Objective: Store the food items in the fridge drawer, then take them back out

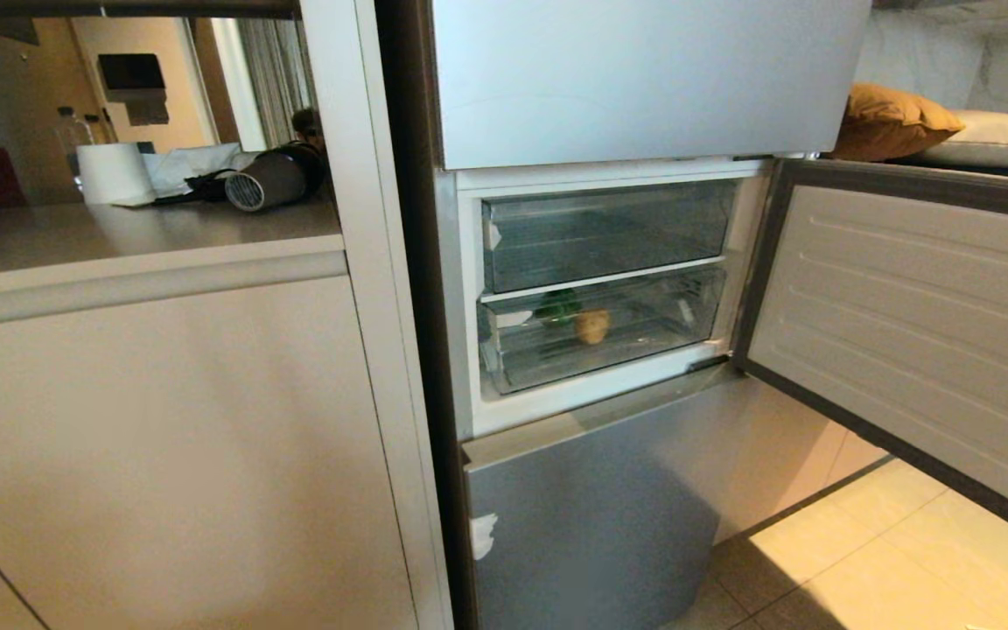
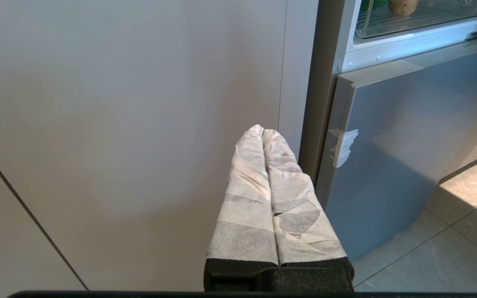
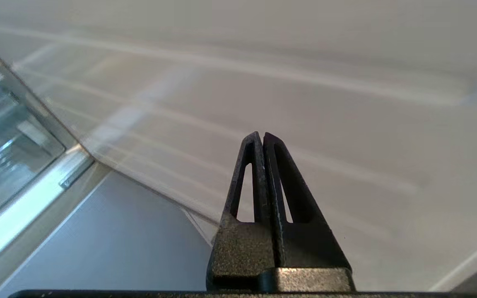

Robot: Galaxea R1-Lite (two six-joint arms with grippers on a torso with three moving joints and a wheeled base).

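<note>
standing open at 3 o'clock in your head view, the fridge door (image 1: pixel 915 324) is showing its ribbed inner panel, and the cabinet front (image 1: pixel 163 455) is filling the 8 o'clock side. you are looking at two clear bins stacked in the open compartment; the lower one, the fridge drawer (image 1: pixel 644 337), is sitting pushed in. inside it, toward its 9 o'clock end, the tan bun (image 1: pixel 592 325) is resting on the ribbed base with the green pepper (image 1: pixel 558 306) just beside it at 10 o'clock, farther back. your left gripper (image 2: pixel 263 131) is hanging low before the cabinet, wrapped fingers pressed together, gripping nothing. your right gripper (image 3: pixel 257 135) is pointing at the door's inner panel, black fingers closed tight, empty.
</note>
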